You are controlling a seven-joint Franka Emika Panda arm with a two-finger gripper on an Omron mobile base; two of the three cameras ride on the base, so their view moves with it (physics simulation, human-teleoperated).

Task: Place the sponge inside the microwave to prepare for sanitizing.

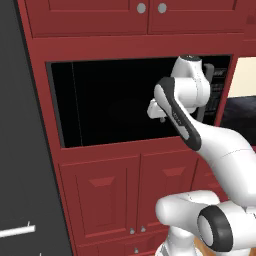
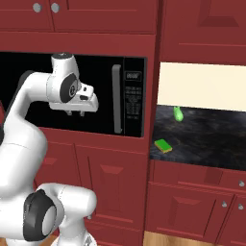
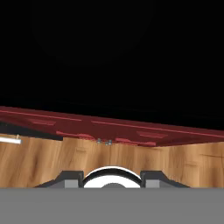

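Closest to my cameras is the white arm, rising in front of the red lower cabinets (image 1: 120,195). Scanning from the left, I see a tall dark panel (image 1: 25,150) at the edge, then the microwave (image 2: 129,103) built into the red cabinetry, its large black door shut, with a grey handle (image 2: 116,98) and a black keypad strip (image 2: 133,103) to its right. My gripper (image 2: 76,113) hangs in front of the door glass, pointing down, with nothing between its fingers; I cannot tell from these angles how wide the jaws stand. Right of the microwave lies a dark speckled counter (image 2: 216,139) under a cream wall (image 2: 202,86). On it the sponge (image 2: 163,145) rests near the front edge, with a small green object (image 2: 178,113) behind it. Wood flooring (image 3: 52,162) shows below. The keypad's white writing is too small to read.
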